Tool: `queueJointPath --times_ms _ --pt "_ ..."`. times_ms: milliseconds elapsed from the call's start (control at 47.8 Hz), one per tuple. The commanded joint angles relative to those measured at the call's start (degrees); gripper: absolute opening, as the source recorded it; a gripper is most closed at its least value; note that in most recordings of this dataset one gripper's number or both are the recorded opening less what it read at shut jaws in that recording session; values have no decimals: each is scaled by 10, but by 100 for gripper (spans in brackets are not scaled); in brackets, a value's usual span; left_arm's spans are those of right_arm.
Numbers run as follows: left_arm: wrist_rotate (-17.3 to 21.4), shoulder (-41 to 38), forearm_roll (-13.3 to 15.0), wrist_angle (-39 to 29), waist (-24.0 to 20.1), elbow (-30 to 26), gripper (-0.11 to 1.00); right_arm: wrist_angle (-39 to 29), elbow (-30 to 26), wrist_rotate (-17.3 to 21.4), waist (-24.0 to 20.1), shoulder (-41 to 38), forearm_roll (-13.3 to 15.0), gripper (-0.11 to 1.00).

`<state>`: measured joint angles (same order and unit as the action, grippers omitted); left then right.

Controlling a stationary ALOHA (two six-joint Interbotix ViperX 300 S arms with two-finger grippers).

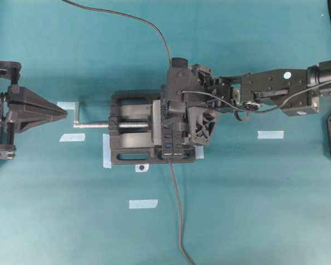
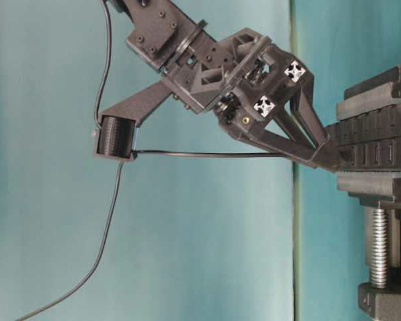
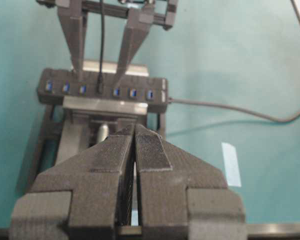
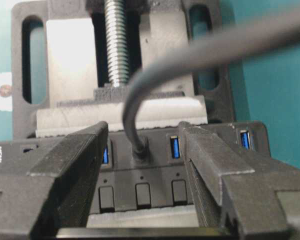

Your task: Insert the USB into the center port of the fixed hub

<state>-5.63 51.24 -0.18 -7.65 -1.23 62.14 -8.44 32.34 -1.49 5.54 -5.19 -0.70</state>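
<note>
The fixed hub [image 4: 140, 172] is clamped in the vise, its row of blue sockets facing up. The USB [image 4: 140, 150] stands plugged into the middle socket and covers the center port. Its grey cable [image 4: 200, 55] arcs up and away. My right gripper [image 4: 142, 132] is open, one finger on each side of the plug, touching neither plug nor cable. From the left wrist view, the same fingers [image 3: 76, 50] straddle the plug [image 3: 100, 89]. My left gripper [image 3: 135, 132] is shut and empty, well back from the hub [image 3: 55, 90] at the table's left [image 1: 63, 112].
The black vise [image 1: 127, 154] with its silver screw [image 1: 94, 125] holds the hub mid-table. The hub's own lead [image 1: 176, 210] runs toward the near edge. Pale tape strips [image 1: 143, 203] [image 1: 270, 134] lie on the teal surface. The cable [image 2: 207, 154] stretches back past the wrist camera.
</note>
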Motion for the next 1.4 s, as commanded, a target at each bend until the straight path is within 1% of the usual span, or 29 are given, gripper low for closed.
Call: queueJointPath --times_ms 0,355,857,1380 --pt "-1 -4 -1 6 -1 -11 0 2 -4 6 1 18 1 65" --pt "-1 -4 -1 6 -1 -12 0 -11 2 5 1 32 1 65" --pt "-1 -3 -1 6 -2 -10 0 -6 37 4 1 69 1 65" --pt "-1 -4 -1 9 -1 -10 0 -6 43 4 -2 83 1 66"
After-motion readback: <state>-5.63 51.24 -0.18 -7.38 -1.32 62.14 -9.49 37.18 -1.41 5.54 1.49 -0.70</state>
